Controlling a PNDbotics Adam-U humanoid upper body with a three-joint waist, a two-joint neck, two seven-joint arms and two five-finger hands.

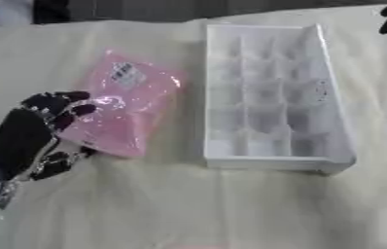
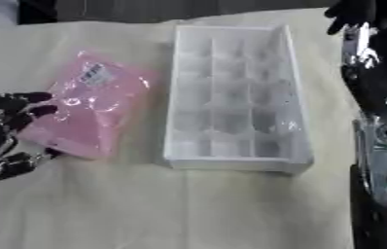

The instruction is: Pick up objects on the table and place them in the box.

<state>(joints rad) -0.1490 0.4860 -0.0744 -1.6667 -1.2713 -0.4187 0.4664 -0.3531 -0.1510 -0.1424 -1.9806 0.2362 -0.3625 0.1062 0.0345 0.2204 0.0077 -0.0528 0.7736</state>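
A pink plastic bag (image 1: 120, 109) with a white label lies tilted on the cream cloth, left of the box, its near left edge raised by my left hand. The box (image 1: 336, 121) is a white tray split into several compartments, and nothing shows inside them. My left hand (image 1: 23, 136) comes in from the lower left. Its fingers (image 1: 71, 108) curl over the bag's left edge, and its thumb (image 1: 54, 165) sits at the bag's near corner. My right hand (image 2: 350, 14) hangs at the top right, beyond the box's far corner, fingers relaxed and holding nothing.
The cream cloth (image 1: 188, 209) covers the whole table. My right arm (image 2: 384, 146) runs down the right edge beside the box. Dark shapes line the far edge of the table.
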